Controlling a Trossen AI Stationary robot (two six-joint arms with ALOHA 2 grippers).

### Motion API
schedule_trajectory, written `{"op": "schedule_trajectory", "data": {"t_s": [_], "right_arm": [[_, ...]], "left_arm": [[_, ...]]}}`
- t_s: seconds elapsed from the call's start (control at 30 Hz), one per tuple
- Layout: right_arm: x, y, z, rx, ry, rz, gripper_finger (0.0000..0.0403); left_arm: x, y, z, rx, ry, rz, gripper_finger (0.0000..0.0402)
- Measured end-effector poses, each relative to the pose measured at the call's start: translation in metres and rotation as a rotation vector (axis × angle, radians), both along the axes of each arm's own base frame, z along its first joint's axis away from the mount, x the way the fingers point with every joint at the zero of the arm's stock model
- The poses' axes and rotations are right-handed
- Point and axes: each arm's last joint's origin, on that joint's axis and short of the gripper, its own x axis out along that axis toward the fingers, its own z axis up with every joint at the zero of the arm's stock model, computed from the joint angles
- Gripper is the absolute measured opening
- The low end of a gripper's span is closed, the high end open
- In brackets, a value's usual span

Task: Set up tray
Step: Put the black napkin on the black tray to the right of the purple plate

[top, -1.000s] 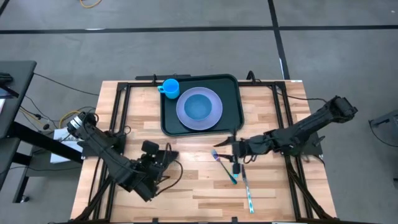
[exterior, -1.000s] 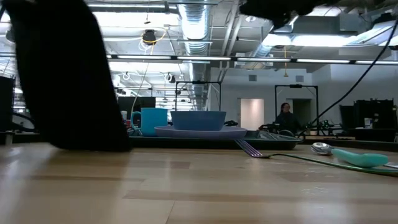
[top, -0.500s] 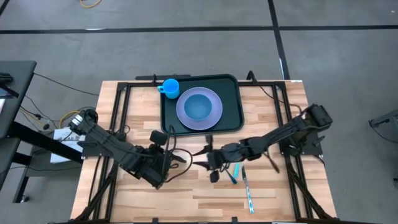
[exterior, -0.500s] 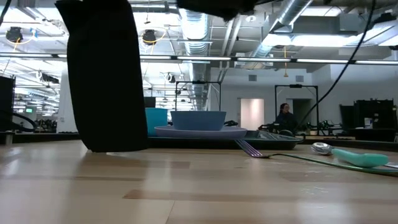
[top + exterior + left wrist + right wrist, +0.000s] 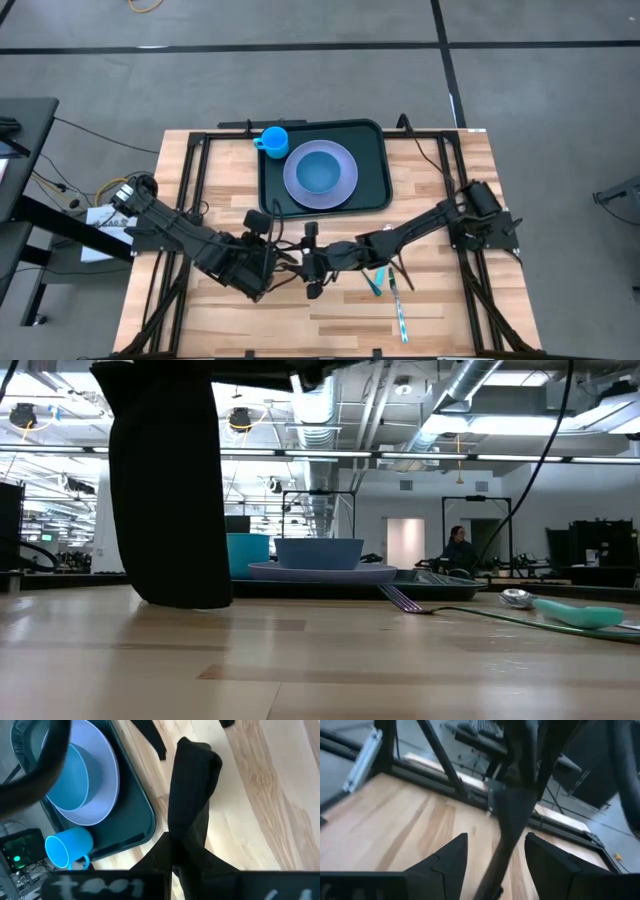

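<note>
Since a second ago the right arm has swung in from the table's right side toward the centre, and the left arm has pushed forward to meet it. The two hands are now close together near the table's middle front.

Left hand (image 5: 272, 262): pinching a dark cloth (image 5: 192, 795), which hangs down onto the table (image 5: 440, 170) as a black drape in the low view (image 5: 170, 490).

Right hand (image 5: 312, 262): just beside the left one, fingers spread, visible as two dark prongs (image 5: 445, 862) with the cloth between them but not gripped.

Tray (image 5: 375, 165): at the table's far centre, flat. On it a blue cup (image 5: 273, 140) at the far left corner, a lavender plate (image 5: 345, 180) beside it, a blue bowl (image 5: 320, 170) on the plate.

Right of centre, on the bare wood: fork (image 5: 402, 598), teal-handled spoon (image 5: 560, 610), near each other, apart from the tray.
</note>
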Motion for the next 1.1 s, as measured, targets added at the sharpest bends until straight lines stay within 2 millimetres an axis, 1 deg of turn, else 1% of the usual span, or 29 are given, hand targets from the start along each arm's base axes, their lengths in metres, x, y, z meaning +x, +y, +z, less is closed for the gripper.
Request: {"op": "schedule_trajectory", "data": {"t_s": [0.07,0.17,0.27,0.33,0.37,0.4,0.47,0.5,0.6,0.73,0.83,0.9,0.97,1.1], "right_arm": [[0.007,-0.001,-0.001,0.002,-0.010,-0.013,0.0196],[0.010,-0.005,0.000,0.005,-0.012,-0.024,0.0197],[0.012,-0.012,0.002,0.034,-0.023,-0.045,0.0185],[0.012,-0.016,0.003,0.037,-0.011,-0.036,0.0159],[0.013,-0.018,0.004,0.043,-0.012,-0.020,0.0138],[0.013,-0.020,0.005,0.052,-0.012,-0.007,0.0110],[0.014,-0.024,0.004,0.074,0.001,0.012,0.0040],[0.015,-0.026,0.003,0.076,0.009,0.014,0.0021],[0.015,-0.031,0.002,0.098,0.027,-0.007,0.0008],[0.014,-0.033,-0.001,0.096,0.059,-0.043,0.0004],[0.011,-0.034,0.005,0.088,0.064,-0.066,0.0003],[0.008,-0.035,0.008,0.080,0.079,-0.078,0.0003],[0.004,-0.033,0.013,0.076,0.088,-0.080,0.0002],[-0.009,-0.033,0.034,0.069,0.098,-0.098,0.0001]], "left_arm": [[0.000,0.000,0.000,0.000,-0.001,0.000,0.0000],[0.000,0.000,0.000,0.000,-0.003,0.001,0.0000],[0.000,0.000,0.000,-0.001,-0.003,0.000,0.0000],[0.000,0.000,0.000,0.004,-0.005,0.002,0.0000],[0.000,0.000,0.000,0.007,-0.009,0.002,0.0002],[0.001,0.000,0.000,0.008,-0.010,0.002,0.0004],[0.001,0.001,0.000,0.012,-0.012,0.005,0.0011],[0.001,0.001,0.000,0.015,-0.015,0.006,0.0016],[0.001,0.002,0.000,0.010,-0.013,0.008,0.0032],[0.001,0.000,0.002,-0.053,0.002,0.029,0.0058],[0.001,-0.001,0.015,-0.104,-0.017,0.030,0.0083],[0.001,-0.001,0.031,-0.140,-0.070,0.045,0.0101],[0.000,0.000,0.053,-0.189,-0.148,0.070,0.0116],[-0.007,0.005,0.098,-0.276,-0.315,0.092,0.0133]]}}
